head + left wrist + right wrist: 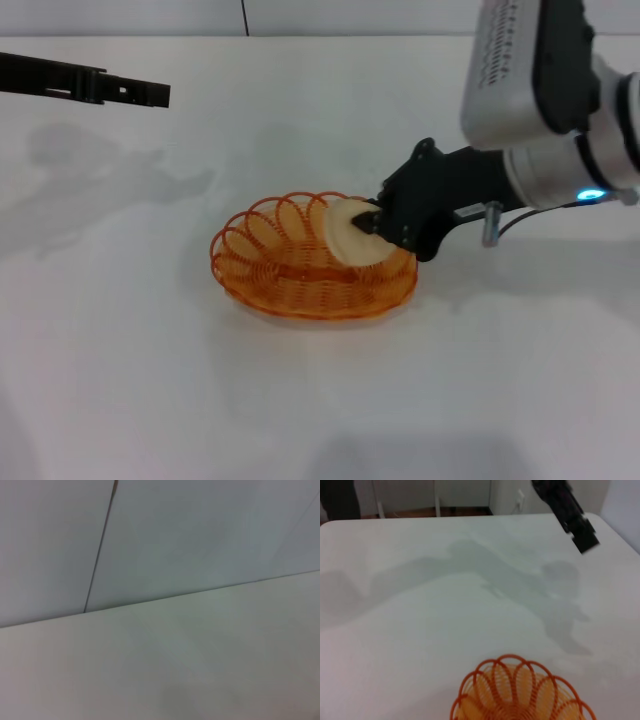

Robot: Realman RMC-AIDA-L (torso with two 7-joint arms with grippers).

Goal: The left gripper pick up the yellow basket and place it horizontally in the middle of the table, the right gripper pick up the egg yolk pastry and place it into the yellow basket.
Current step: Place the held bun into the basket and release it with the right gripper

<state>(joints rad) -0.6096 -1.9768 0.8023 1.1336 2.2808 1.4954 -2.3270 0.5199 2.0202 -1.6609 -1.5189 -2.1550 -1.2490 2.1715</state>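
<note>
one step left: right tool [372, 224], clamped on egg yolk pastry [352, 231], sits over yellow basket [312, 258] at mid bench [120, 380]; lower w/ care inside rim, then release. left tool [150, 93] parked far off basket, empty, can't tell if it's open or closed.

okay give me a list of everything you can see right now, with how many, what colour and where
yellow basket: one, orange-yellow wire, lying flat near the middle of the table.
egg yolk pastry: one, pale beige, over the basket's right rim, held in the right gripper.
table: one, white, beneath everything.
wall: pale grey, behind the table's far edge.
left gripper: one, black, raised over the table's far left, away from the basket.
right gripper: one, black, at the basket's right side, closed on the pastry.
</note>
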